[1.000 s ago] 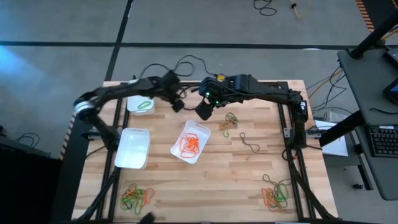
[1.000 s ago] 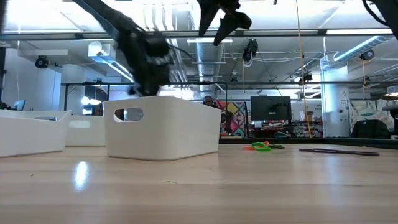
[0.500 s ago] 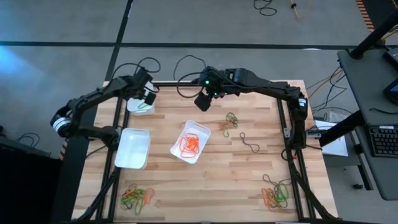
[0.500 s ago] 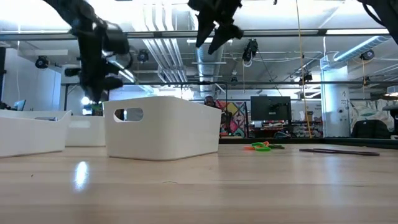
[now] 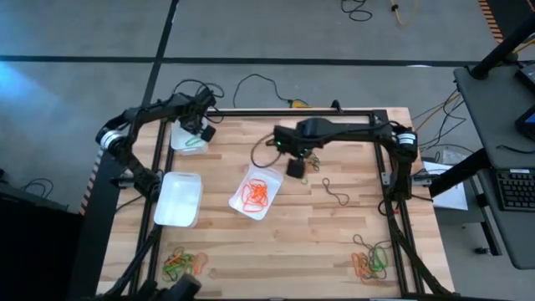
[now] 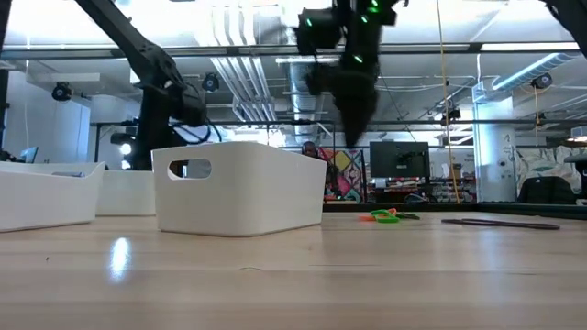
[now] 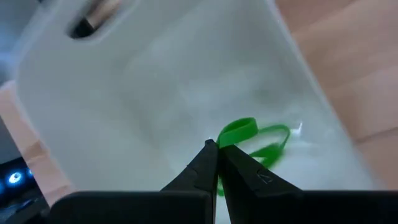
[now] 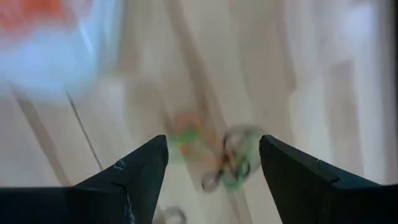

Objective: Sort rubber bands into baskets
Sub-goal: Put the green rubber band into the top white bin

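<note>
Rubber bands are lying in several places — a tangle of orange ones (image 5: 253, 193) is sitting in the middle basket (image 5: 269, 173), green ones (image 7: 254, 134) are lying in the far-left basket (image 5: 179, 144), and loose mixed clusters are resting on the table (image 5: 334, 242): a small one (image 5: 310, 160) just right of the middle basket, a pile (image 5: 182, 264) near the front-left corner and another (image 5: 371, 261) near the front-right corner. A lone dark band (image 5: 336, 194) is lying apart, right of the centre. The third basket (image 5: 179, 200), on the left between the far-left basket and the front-left pile, is showing only its white floor in the high view.

The right claw (image 5: 295, 168) is hanging over the table between the middle basket and the small cluster, its fingers (image 8: 134, 177) spread wide and holding nothing — the cluster is showing blurred between them in its wrist view. The left claw (image 7: 217, 151) is hovering over the far-left basket, its tips pressed together right at the green bands; whether it is pinching one I cannot tell.

In the low view the nearest basket (image 6: 240, 186) is standing upright on the table, with orange and green bands (image 6: 386, 215) lying farther back.
</note>
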Controlling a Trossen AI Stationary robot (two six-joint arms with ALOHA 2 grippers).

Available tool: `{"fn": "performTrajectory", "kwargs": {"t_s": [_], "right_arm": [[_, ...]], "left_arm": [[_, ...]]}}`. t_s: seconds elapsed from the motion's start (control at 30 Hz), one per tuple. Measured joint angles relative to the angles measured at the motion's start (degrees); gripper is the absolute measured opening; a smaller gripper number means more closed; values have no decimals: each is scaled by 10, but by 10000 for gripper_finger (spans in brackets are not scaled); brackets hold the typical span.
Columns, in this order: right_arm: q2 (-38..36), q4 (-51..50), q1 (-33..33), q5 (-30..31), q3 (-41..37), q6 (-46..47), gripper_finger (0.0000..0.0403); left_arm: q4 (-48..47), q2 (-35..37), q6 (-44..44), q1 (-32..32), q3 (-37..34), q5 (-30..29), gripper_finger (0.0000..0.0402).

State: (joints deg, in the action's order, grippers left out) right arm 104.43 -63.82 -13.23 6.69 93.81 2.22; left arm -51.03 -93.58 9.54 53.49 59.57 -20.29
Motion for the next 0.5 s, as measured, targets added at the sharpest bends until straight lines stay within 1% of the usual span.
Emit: {"fn": "performTrajectory", "kwargs": {"t_s": [0.07, 0.13, 0.2, 0.33, 0.37, 0.43, 0.5], "right_arm": [[-12, 4, 0, -4, -45, -18, 247], [-24, 18, -2, -25, -87, -21, 247], [-39, 50, -2, -55, -125, -18, 247], [-55, 143, -1, -89, -196, -13, 246], [-55, 160, -1, -90, -211, -28, 245], [-54, 181, -1, -91, -239, -84, 239], [-51, 187, -1, -79, -261, -124, 229]], "left_arm": [[-1, -11, 0, 2, 0, 0, 0], [-2, -14, 0, 3, 0, 1, 6], [-8, -15, 0, 3, -2, 5, 19], [-10, -8, -13, 3, -2, 71, 67], [-10, -3, -20, 2, -2, 78, 82], [-11, 10, -32, -2, -2, 85, 113], [-11, 33, -36, -7, -2, 92, 144]]}}
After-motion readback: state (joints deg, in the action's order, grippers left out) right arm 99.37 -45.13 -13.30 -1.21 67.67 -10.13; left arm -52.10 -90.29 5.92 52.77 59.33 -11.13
